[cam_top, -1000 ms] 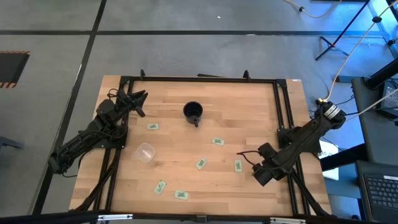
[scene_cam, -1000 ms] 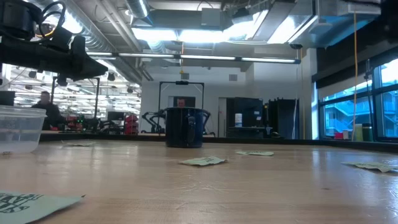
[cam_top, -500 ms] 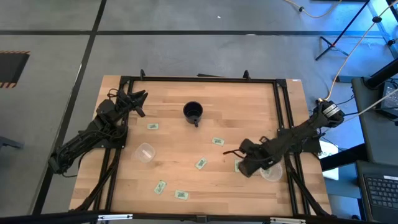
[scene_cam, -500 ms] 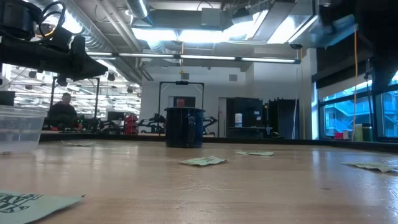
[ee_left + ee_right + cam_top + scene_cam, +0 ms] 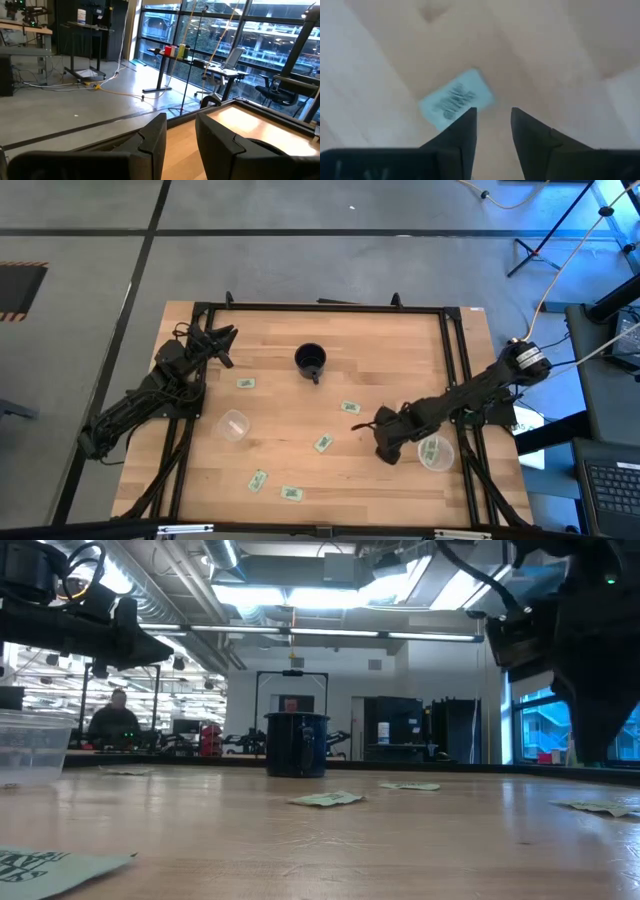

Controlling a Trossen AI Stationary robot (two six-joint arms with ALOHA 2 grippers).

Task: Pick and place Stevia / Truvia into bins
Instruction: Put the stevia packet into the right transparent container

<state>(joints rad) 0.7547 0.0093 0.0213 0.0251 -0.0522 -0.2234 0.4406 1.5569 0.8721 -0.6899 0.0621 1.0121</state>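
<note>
Sachets: one lies in the right cup (image 5: 436, 452), none shows in the left cup (image 5: 233, 425), five more lie loose on the surface (image 5: 400, 340), and the right fingers (image 5: 492, 131), slightly parted and empty, hover over another sachet (image 5: 456, 100); left fingers (image 5: 180, 142) parted, idle far-left.

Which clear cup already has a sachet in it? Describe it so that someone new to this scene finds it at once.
On the wooden table, go to the right edge, near the right arm's base. The clear cup there sits just behind the right gripper. Unlike the other clear cup on the left side, it shows a green-and-white sachet inside.
</note>
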